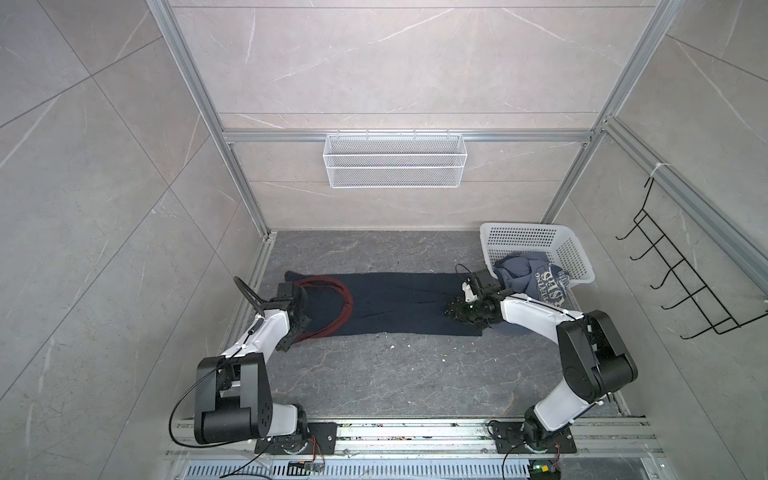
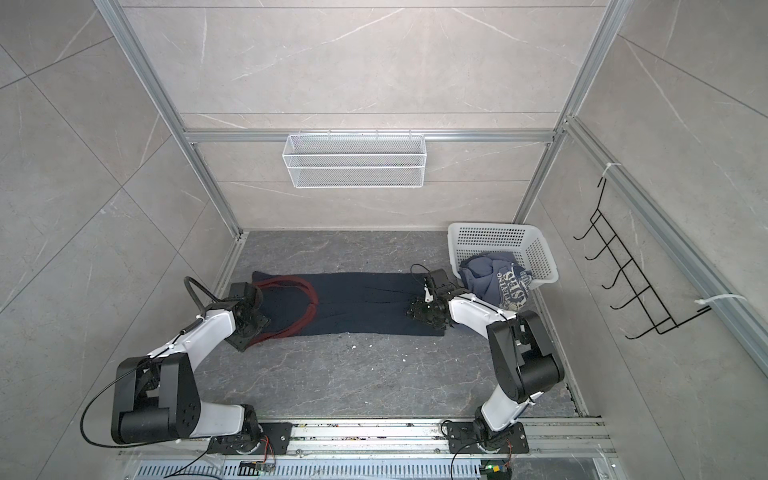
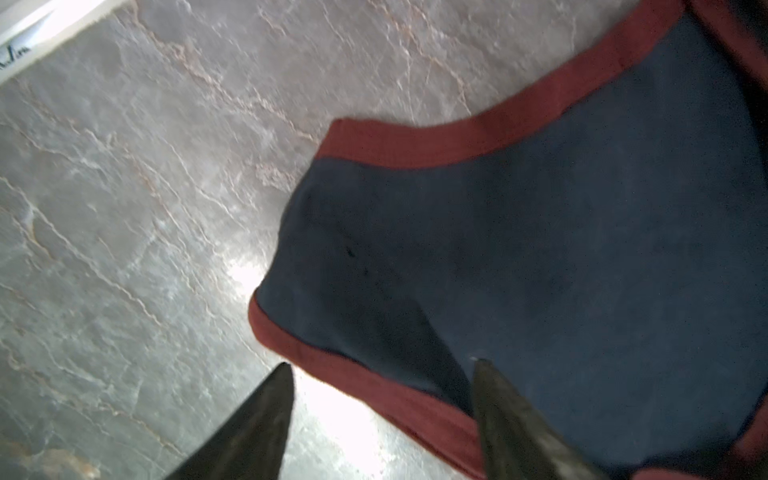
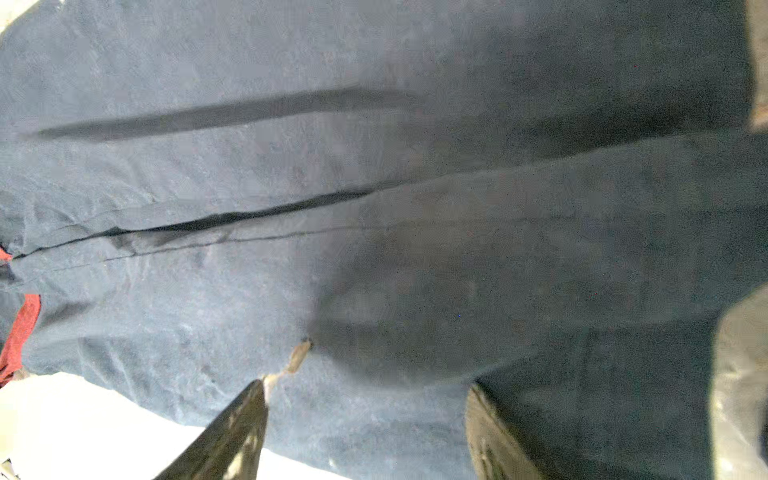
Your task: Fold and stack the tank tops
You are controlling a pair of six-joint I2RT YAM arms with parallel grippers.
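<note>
- Left gripper (image 3: 382, 365) spread, straddling the maroon strap trim (image 3: 415, 149) of the navy tank top (image 1: 399, 301).
- Right gripper (image 4: 365, 384) spread over its opposite end.
- Recommended: pinch all layers before folding.

Blue tank top (image 1: 515, 270), bunched in basket (image 1: 519, 227): whitish arched lettering (image 1: 550, 289), inverted and creased, shown in both top views (image 2: 509, 284). Large characters resemble "SRIS", unconfirmed; the smaller lines are illegible. White strip (image 3: 16, 54), left wrist view: dark script, illegible.
</note>
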